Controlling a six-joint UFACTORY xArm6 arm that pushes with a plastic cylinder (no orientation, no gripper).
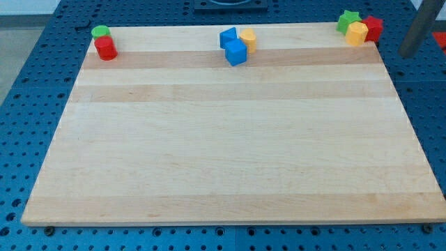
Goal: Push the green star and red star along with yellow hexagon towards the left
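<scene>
The green star [348, 19], yellow hexagon [357, 32] and red star [373, 28] sit bunched together, touching, at the board's top right corner. My tip [408, 53] is off the board, to the right of this group and a little lower, apart from the red star.
Two blue blocks [233, 46] and a yellow block [248, 39] cluster at the top middle. A green block [101, 31] and a red block [106, 48] stand at the top left corner. The wooden board [223, 153] lies on a blue perforated table.
</scene>
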